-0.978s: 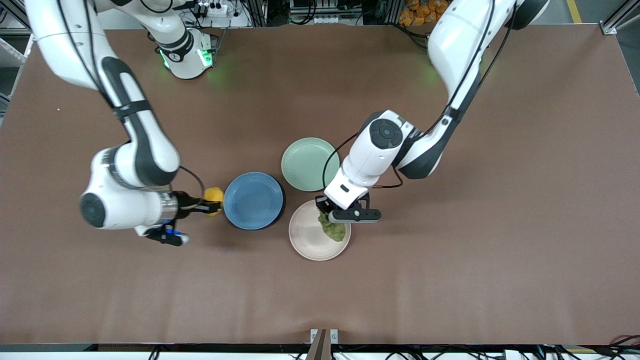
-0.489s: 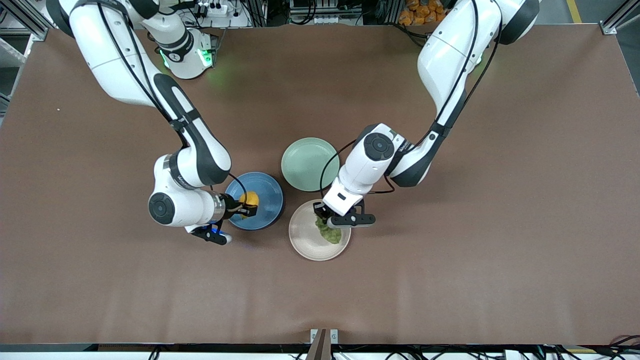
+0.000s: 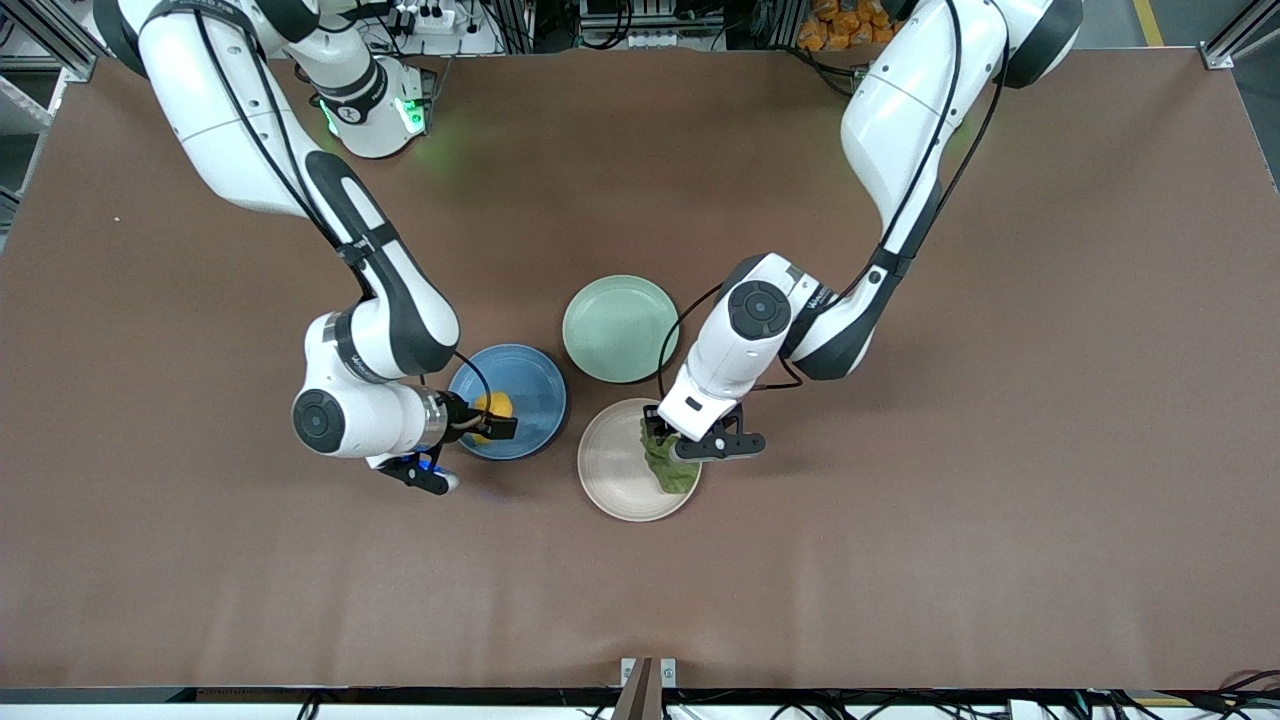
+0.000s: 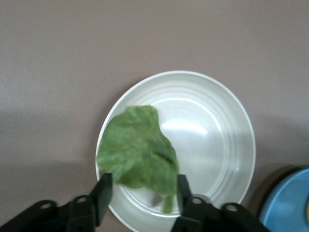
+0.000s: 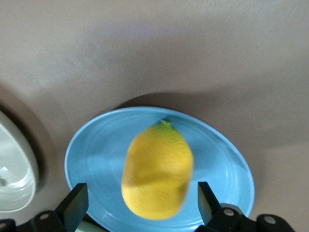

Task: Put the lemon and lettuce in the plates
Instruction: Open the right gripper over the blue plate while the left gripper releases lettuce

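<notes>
The yellow lemon (image 3: 492, 405) (image 5: 157, 169) is over the blue plate (image 3: 530, 395) (image 5: 91, 154), loose between the spread fingers of my right gripper (image 3: 500, 420) (image 5: 142, 203), which touch neither side of it. The crinkled green lettuce (image 3: 668, 470) (image 4: 137, 154) hangs over the edge of the beige-pink plate (image 3: 610, 470) (image 4: 217, 140) toward the left arm's end. My left gripper (image 3: 665, 445) (image 4: 142, 191) is just above it with its fingers spread wide and not pinching the leaf.
A pale mint-green plate (image 3: 620, 328) lies farther from the front camera, near both other plates. The blue plate's rim shows in the left wrist view (image 4: 289, 203) and the beige plate's rim in the right wrist view (image 5: 14, 179). Bare brown table surrounds the plates.
My right arm carried the lemon from beside the blue plate to over it and opened. My left gripper shifted slightly over the beige plate and opened off the lettuce.
</notes>
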`<state>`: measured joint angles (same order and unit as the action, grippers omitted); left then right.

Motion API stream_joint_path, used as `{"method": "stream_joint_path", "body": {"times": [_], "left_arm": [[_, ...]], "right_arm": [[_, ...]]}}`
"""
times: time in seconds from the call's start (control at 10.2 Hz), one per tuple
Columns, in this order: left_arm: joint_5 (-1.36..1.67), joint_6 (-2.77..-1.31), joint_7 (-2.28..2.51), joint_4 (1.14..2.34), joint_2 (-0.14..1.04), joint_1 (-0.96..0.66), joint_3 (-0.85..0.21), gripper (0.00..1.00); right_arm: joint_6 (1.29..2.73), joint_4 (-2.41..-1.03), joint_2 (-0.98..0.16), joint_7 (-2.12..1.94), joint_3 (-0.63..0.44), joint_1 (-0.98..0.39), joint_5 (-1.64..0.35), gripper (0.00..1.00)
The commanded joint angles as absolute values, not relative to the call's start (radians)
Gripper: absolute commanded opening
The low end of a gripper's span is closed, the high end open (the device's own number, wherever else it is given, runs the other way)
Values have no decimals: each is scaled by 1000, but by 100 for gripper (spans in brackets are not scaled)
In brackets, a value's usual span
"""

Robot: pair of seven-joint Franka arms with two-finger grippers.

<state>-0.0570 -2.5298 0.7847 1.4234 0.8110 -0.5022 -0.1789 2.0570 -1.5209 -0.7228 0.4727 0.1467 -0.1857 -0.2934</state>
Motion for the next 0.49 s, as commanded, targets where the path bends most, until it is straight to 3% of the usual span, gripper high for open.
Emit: {"method": "stream_joint_path", "body": {"times": [0.0,0.39], "left_arm": [[-84,-2439,815,1413,723,-509,-170,100],[-92,-2040,735,1414,444,-425,-170,100]], "right_arm": [[1880,-1477,-631,424,132,-128,-231,100],[1689,-1473,-415,316,86,-6,-152,100]]}}
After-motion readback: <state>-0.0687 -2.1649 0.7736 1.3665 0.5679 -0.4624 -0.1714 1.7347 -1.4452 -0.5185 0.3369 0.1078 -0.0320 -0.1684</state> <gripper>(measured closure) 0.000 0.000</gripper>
